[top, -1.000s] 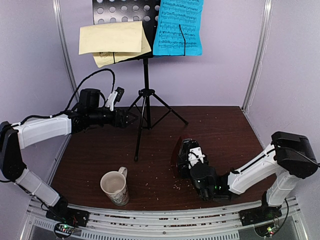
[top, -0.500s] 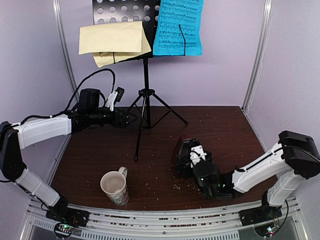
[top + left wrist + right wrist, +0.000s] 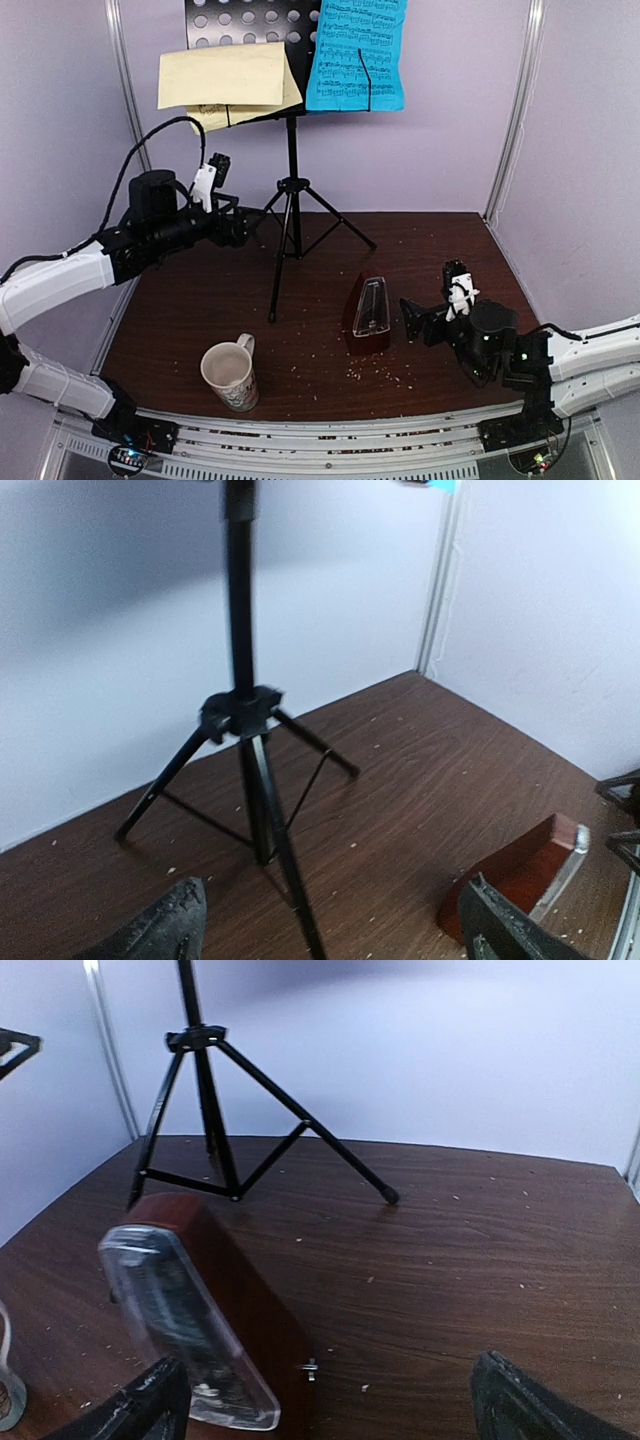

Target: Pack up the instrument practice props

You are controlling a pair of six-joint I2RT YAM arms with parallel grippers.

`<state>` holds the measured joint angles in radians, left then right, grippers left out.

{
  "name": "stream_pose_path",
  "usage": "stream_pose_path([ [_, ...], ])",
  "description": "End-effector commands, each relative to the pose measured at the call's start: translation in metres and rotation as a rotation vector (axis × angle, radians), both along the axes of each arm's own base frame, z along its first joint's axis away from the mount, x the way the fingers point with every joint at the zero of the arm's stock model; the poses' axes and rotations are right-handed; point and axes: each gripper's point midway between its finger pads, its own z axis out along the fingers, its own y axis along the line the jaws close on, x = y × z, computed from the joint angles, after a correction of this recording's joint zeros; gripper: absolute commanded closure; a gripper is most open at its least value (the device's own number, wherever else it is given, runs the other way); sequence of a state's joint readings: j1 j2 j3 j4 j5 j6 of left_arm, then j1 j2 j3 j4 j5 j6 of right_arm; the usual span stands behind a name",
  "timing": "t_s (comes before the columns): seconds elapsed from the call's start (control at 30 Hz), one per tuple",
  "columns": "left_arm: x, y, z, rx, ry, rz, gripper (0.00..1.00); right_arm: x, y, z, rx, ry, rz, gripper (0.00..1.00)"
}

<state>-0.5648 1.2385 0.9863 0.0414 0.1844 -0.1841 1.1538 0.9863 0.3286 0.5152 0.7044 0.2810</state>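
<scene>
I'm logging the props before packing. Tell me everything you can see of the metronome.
The metronome is a dark red-brown pyramid, wood-like, with a clear plastic cover over its front. It stands upright on the table, right of the stand. Nothing grips it; the open right gripper sits beside it, apart.

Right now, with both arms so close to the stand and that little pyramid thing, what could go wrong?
1. The left end effector hovers open beside the pole of the music stand. A sideways nudge could tip the tall tripod and spill the yellow sheets and blue sheet resting on top.
2. The right end effector is open next to the upright metronome. Its sloped sides may slip from a grip, and a push could topple it.
</scene>
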Motion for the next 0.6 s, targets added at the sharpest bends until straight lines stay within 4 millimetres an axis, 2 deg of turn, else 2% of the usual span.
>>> stream_pose_path([
  [0.0,-0.025,-0.053,0.01,-0.043,-0.116,-0.06,0.09,0.016,-0.025,-0.023,0.048,0.098,-0.043,0.0],
  [0.1,-0.051,-0.107,0.002,-0.096,-0.127,-0.256,0.06,0.035,-0.04,-0.033,0.086,0.149,-0.102,0.0],
  [0.23,-0.08,-0.17,-0.012,-0.115,-0.097,-0.565,0.04,0.049,-0.046,-0.039,0.153,0.182,-0.098,0.0],
  [0.33,-0.079,-0.194,-0.026,-0.103,-0.074,-0.648,0.03,0.052,-0.047,-0.043,0.19,0.185,-0.087,0.0],
  [0.57,-0.065,-0.224,-0.04,-0.084,-0.071,-0.712,0.02,0.05,-0.048,-0.051,0.24,0.19,-0.089,0.0],
])
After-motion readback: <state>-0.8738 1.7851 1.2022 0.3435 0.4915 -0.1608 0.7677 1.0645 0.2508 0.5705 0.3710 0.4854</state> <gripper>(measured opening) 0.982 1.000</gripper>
